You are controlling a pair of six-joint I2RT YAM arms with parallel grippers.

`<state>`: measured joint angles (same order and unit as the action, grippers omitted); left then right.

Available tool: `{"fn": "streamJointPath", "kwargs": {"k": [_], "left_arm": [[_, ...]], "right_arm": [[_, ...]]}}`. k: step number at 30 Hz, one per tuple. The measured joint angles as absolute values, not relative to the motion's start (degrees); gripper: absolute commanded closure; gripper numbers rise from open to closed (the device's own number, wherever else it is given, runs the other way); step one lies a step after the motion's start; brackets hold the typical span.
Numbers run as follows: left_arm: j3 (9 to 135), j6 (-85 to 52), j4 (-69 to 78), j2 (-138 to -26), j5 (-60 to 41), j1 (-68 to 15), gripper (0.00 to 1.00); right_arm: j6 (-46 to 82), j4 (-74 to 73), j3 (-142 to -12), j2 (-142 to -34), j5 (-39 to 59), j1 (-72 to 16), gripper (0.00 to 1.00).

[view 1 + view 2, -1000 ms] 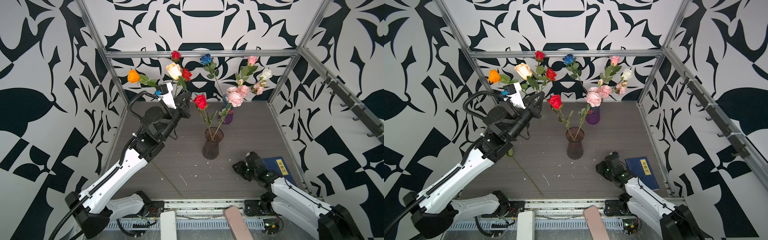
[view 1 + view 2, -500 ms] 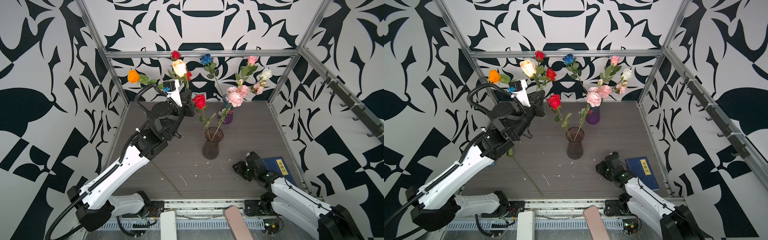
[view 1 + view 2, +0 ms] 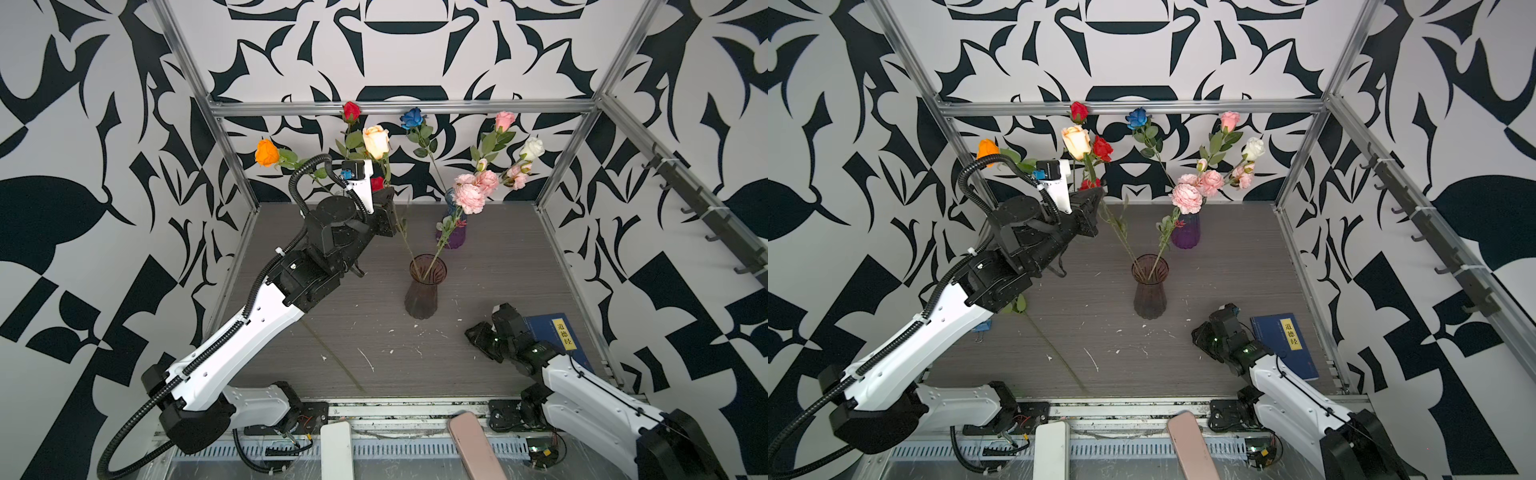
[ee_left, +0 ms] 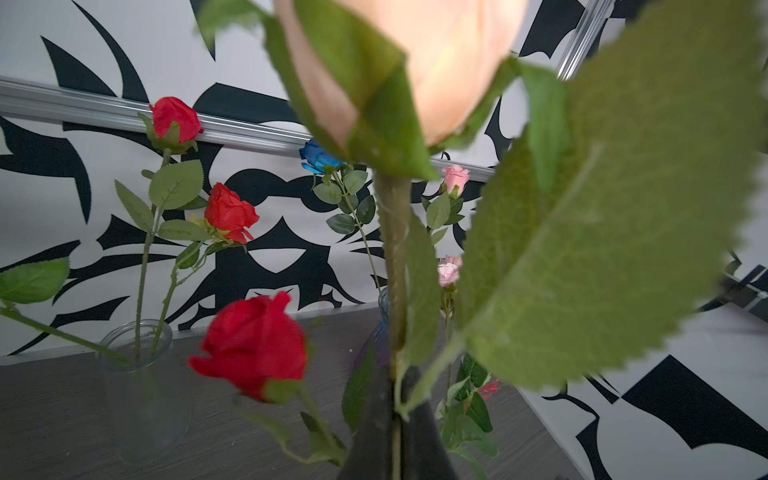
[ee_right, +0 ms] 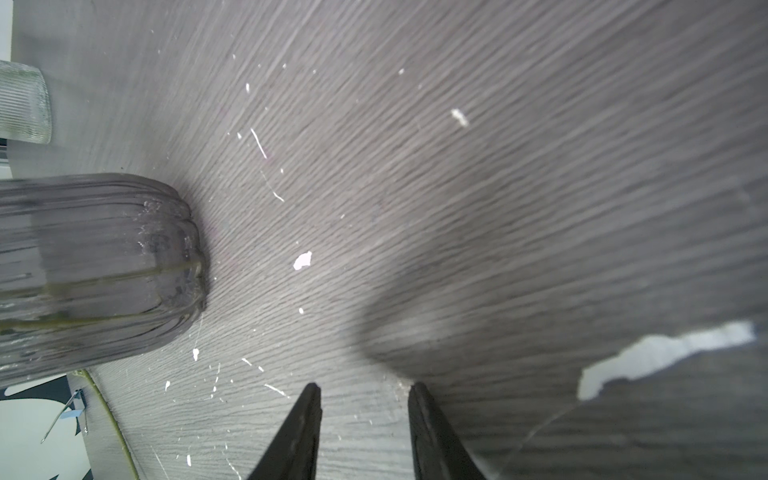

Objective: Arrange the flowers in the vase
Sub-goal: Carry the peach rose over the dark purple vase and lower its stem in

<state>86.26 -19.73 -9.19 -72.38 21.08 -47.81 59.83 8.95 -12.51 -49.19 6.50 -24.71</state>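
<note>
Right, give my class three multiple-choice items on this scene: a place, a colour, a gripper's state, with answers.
1. Where does the blue book lie?
A. back left corner
B. front, beside the right gripper
C. dead centre

2. Which colour is the rose in the left gripper?
A. blue
B. peach
C. orange

3. The right gripper is:
A. open, empty
B. shut on a stem
C. shut on the book

Answers: B, both top views show it by that gripper; B, its bloom is peach, stem in shut jaws; A, its fingers stand apart over bare table.
</note>
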Motion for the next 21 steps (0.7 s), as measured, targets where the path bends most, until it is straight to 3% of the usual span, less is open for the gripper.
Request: {"fn": "streamJointPath", "kwargs": {"k": [7,21], "left_arm": [[84.93,-25.85,-6.94,-70.76,20.62,-47.53,1.0],[84.4,-25.61,-5.37,-72.36,21.41,-47.48,1.0]], "right_arm": [[59.86,8.95,-12.51,-49.17,6.74,-24.47,0.61],[59.86,9.1,-12.36,-48.77,6.85,-24.36,0.61]]}}
